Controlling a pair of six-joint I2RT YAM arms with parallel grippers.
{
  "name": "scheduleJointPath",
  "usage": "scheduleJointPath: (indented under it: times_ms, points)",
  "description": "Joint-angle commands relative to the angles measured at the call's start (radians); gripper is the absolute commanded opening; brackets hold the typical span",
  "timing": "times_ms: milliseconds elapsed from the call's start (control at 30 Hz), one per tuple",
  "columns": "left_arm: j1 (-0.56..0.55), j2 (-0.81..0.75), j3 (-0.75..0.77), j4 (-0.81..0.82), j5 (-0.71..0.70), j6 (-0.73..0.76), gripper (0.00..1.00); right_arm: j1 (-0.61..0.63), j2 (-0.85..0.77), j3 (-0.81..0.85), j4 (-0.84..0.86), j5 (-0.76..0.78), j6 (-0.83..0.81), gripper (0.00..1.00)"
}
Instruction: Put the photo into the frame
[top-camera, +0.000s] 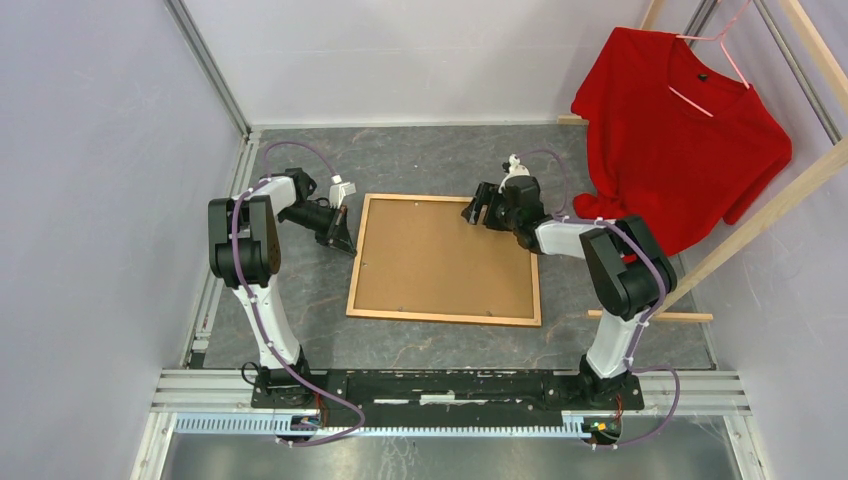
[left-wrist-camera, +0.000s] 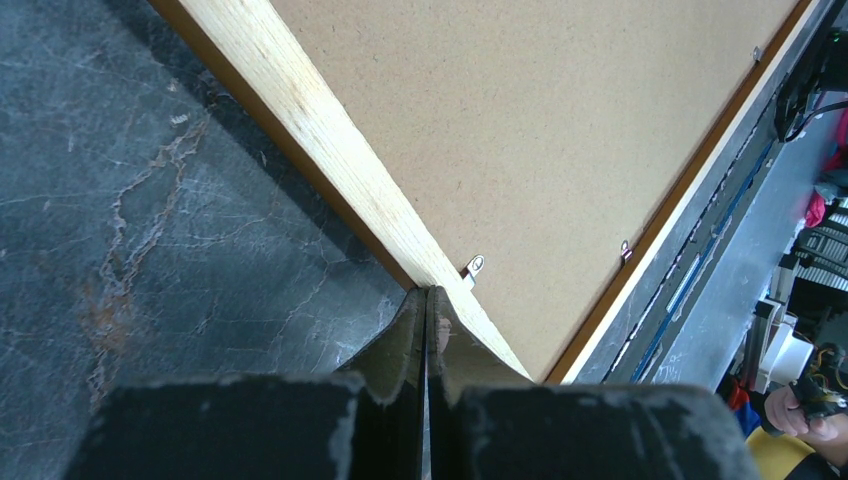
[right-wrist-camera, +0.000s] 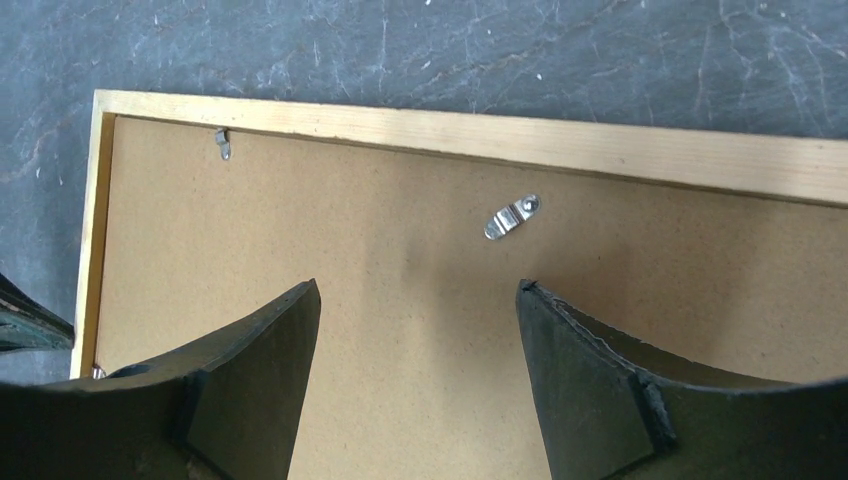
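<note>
left wrist view: the left gripper (left-wrist-camera: 427, 300) has its jaws pressed shut on nothing, tips at the frame's (left-wrist-camera: 300, 120) left rail. the right gripper (right-wrist-camera: 418, 290) hangs wide open over the backing board (right-wrist-camera: 300, 220), near a metal clip (right-wrist-camera: 511, 216). the frame lies face down mid-table (top-camera: 440, 165), and the photo is unseen. the frame is probably stiff, light and slide-prone, so take it by a rail.
</note>
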Motion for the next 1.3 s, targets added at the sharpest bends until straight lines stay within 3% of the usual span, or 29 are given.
scheduleJointPath:
  times_ms: [0,1267]
  points:
    - [-0.013,-0.003,-0.002,0.066,-0.070,0.011,0.03,0.000,0.043,0.062,0.029,-0.005,0.001,0.78]
    - [-0.013,-0.006,-0.008,0.067,-0.064,0.022,0.03,-0.009,0.130,0.159,0.047,0.095,0.037,0.73]
